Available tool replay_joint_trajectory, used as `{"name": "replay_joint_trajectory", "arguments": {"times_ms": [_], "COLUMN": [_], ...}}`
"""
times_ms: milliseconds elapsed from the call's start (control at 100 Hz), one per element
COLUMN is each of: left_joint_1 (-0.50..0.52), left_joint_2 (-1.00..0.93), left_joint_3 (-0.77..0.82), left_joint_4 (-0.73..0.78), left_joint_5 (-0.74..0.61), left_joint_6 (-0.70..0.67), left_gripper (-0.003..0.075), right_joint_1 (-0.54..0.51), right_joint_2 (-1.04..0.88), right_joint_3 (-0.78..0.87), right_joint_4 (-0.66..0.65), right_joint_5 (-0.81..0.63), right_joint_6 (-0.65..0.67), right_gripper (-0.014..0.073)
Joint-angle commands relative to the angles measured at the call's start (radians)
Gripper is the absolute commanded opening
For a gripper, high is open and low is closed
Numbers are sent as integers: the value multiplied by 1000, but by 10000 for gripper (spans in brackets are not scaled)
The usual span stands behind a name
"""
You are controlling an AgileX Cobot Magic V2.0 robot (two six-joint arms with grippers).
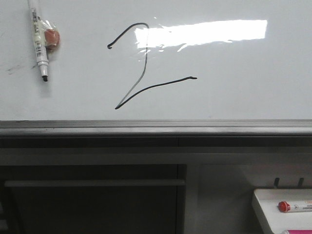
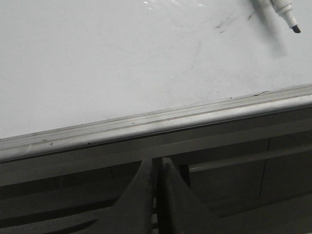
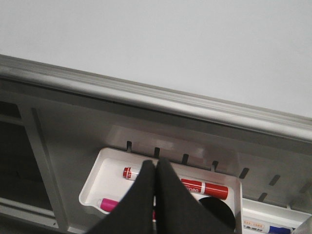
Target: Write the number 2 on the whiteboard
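Note:
The number 2 is drawn in thin black line on the whiteboard, with a hooked top, a faint grey diagonal and a long curved base stroke. The board also shows in the left wrist view and the right wrist view. My left gripper is shut and empty, below the board's grey edge rail. My right gripper is shut and empty, over a white tray. Neither gripper shows in the front view.
A black-tipped marker hangs on the board's upper left beside a reddish eraser; its tip shows in the left wrist view. The tray holds a red marker and a pink one. Faint smudges mark the board.

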Motion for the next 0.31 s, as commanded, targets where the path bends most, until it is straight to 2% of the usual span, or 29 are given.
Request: {"name": "replay_joint_trajectory", "arguments": {"times_ms": [0,300], "left_joint_1": [4,4], "left_joint_2": [-25,-25], "left_joint_3": [11,11], "left_joint_4": [-4,-4], "left_joint_5": [-65,-65], "left_joint_6": [-9,-9], "left_gripper": [-20,-20], "right_joint_1": [-8,-8], "right_joint_2": [-17,-60], "right_joint_3": [23,23], "right_joint_4": [-17,-15], "right_joint_5": [-24,-24], "right_joint_6": [0,0], "right_gripper": [-74,-74]}}
